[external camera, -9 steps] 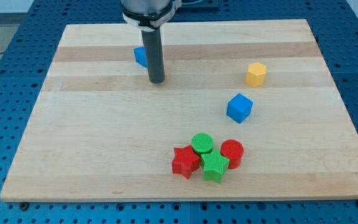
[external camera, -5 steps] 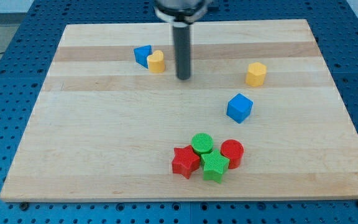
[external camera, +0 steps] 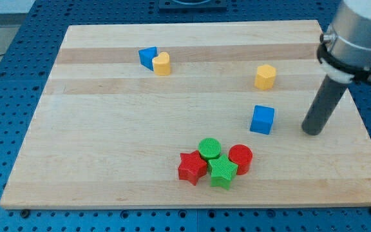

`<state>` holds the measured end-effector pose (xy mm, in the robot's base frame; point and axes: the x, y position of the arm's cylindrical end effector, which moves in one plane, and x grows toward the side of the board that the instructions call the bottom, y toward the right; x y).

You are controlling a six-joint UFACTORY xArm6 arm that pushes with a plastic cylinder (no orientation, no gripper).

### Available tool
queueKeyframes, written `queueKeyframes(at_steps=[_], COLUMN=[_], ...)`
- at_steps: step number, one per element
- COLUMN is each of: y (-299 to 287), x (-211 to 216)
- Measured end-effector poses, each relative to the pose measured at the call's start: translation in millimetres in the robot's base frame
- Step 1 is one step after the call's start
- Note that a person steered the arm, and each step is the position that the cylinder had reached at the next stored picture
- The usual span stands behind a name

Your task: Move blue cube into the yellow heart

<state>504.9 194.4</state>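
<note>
the blue cube [external camera: 262, 120] sits well apart from the yellow heart [external camera: 162, 64], to the heart's lower right, and looks like a light, rigid block that probably slides easily on the wooden board [external camera: 108, 129]. my tip [external camera: 312, 132], a bare rod holding nothing, stands near the cube on its side away from the heart, so i judge a push on that far face sends it heartward.

The surface [external camera: 108, 142] is pale wood, smooth and matt, with grain running in lighter and darker bands. The blue cube [external camera: 262, 120] and yellow heart [external camera: 162, 64] look like matt plastic. The green star [external camera: 223, 172] and red star [external camera: 192, 167] show fine ridged tops. My tip [external camera: 312, 131] ends a dark, dull rod
</note>
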Motion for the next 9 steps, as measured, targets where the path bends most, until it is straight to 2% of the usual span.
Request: queueKeyframes(at_steps=[2, 5, 7, 9], y=[-42.1, -105.0, -147.9, -185.6], x=[-17.4, -14.9, -37.1, -37.5])
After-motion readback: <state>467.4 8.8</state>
